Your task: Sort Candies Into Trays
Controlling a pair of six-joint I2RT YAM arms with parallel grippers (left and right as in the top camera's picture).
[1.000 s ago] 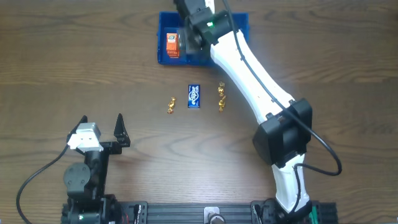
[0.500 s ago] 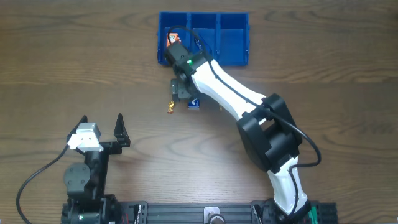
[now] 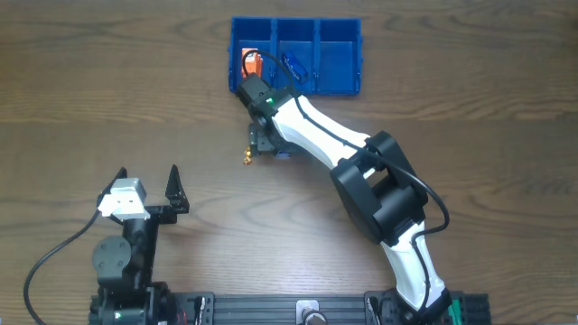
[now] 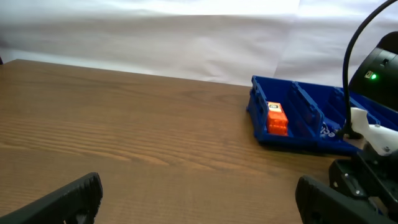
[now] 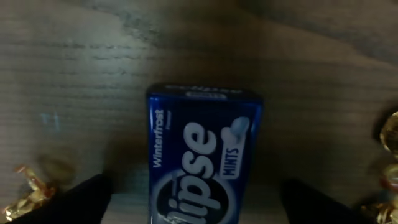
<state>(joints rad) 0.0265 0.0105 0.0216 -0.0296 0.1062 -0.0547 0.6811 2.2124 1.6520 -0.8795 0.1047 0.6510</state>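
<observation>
A blue mint box (image 5: 202, 168) lies flat on the wooden table, between the open fingers of my right gripper (image 5: 202, 208), which hangs low over it. From above, the right gripper (image 3: 267, 140) covers most of the box (image 3: 283, 153). Gold-wrapped candies lie on either side of it (image 5: 28, 190) (image 5: 390, 155), and one gold candy (image 3: 246, 158) shows in the top view. The blue three-compartment tray (image 3: 352, 54) holds an orange candy (image 3: 251, 63) in its left compartment. My left gripper (image 3: 149, 185) stands open near the front left, holding nothing.
The tray (image 4: 298, 140) sits at the table's far side, with the orange candy (image 4: 277, 118) inside it and a small blue-and-white piece (image 4: 326, 129) in the middle compartment. The right arm (image 3: 379, 181) lies diagonally across the centre.
My right gripper has come away from the tray's middle compartment and dropped toward the front, over the blue mint box. The left arm has not moved.
</observation>
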